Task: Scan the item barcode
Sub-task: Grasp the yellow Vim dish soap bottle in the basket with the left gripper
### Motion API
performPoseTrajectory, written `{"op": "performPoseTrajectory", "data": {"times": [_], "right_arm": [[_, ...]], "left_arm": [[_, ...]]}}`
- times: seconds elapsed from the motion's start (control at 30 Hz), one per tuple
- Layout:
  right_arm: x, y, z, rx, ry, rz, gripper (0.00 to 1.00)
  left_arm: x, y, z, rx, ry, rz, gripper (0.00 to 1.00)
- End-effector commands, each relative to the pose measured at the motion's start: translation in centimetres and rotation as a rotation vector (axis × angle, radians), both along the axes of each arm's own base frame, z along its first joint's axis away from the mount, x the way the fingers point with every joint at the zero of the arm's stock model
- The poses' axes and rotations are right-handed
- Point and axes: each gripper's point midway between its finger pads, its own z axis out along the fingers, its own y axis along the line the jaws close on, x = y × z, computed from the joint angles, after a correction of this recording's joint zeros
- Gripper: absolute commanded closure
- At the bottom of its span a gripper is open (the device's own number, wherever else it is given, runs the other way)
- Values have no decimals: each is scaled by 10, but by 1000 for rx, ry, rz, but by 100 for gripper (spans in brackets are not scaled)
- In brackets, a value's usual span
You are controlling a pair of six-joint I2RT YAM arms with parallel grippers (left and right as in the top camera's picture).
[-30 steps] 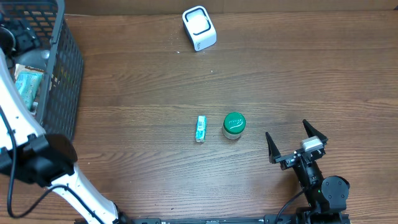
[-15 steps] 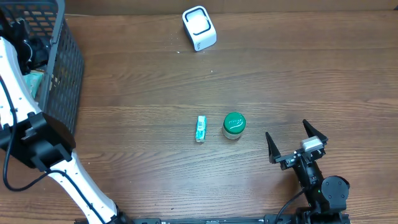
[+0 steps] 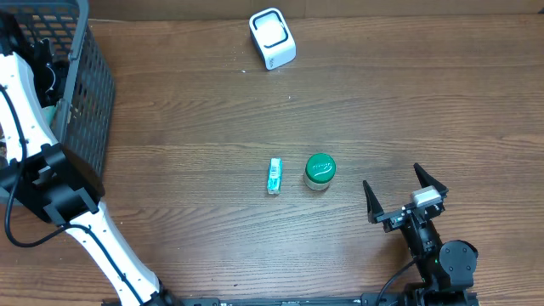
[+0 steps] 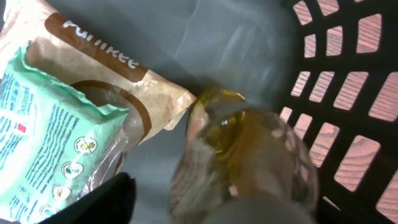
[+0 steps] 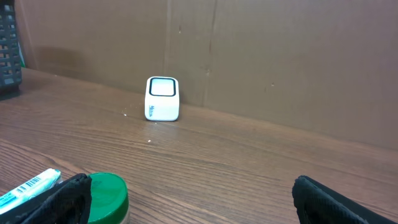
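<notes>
At the far left the left gripper (image 3: 42, 61) reaches into the dark basket (image 3: 89, 102). There a clear jar (image 4: 249, 155) lies near the mesh wall, beside a brown bag (image 4: 112, 68) and a teal packet (image 4: 43, 137). In the wrist view its yellowish end points up-left and its long axis runs toward the camera. The jar is blurred, and it cannot be told whether the jaws pinch it. In the middle of the tabletop (image 3: 170, 212) a teal box (image 3: 274, 176) lies just beside a green-lidded jar (image 3: 320, 171), well apart from the white scanner (image 3: 272, 38). The right gripper (image 3: 401, 194) has its jaws spread wide and empty.

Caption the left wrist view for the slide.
Close-up: clear jar in the black basket beside a brown pouch and a green packet.
</notes>
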Motion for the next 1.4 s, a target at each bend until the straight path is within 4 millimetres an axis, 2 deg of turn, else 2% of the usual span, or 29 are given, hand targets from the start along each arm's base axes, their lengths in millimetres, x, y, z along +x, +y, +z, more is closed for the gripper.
{"op": "performPoseTrajectory", "data": {"times": [0.0, 0.1, 0.2, 0.3, 0.43, 0.53, 0.63, 0.73, 0.87, 1.03, 1.17, 1.27, 1.37], "right_arm": [[0, 0, -2, 6, 0, 0, 0], [0, 0, -2, 6, 0, 0, 0], [0, 0, -2, 6, 0, 0, 0], [0, 0, -2, 6, 0, 0, 0], [0, 0, -2, 6, 0, 0, 0], [0, 0, -2, 6, 0, 0, 0], [0, 0, -2, 6, 0, 0, 0], [0, 0, -2, 6, 0, 0, 0], [0, 0, -2, 6, 0, 0, 0], [0, 0, -2, 6, 0, 0, 0], [0, 0, -2, 6, 0, 0, 0], [0, 0, -2, 6, 0, 0, 0], [0, 0, -2, 6, 0, 0, 0]], "left_arm": [[3, 0, -5, -7, 0, -4, 40], [3, 0, -5, -6, -1, -4, 59], [3, 0, -4, -6, -2, -3, 67], [3, 0, 2, -1, -16, 6, 70], [6, 3, 24, 22, -64, 31, 71], [7, 5, 51, 43, -122, 67, 71], [5, 4, 91, 71, -205, 101, 71], [-8, 8, 133, 130, -267, 178, 72], [-28, -1, 187, 157, -370, 222, 73], [-59, -25, 247, 148, -488, 259, 73], [-81, -51, 282, 131, -561, 228, 72], [-97, -72, 300, 133, -592, 198, 72], [-110, -97, 306, 120, -583, 155, 71]]}}
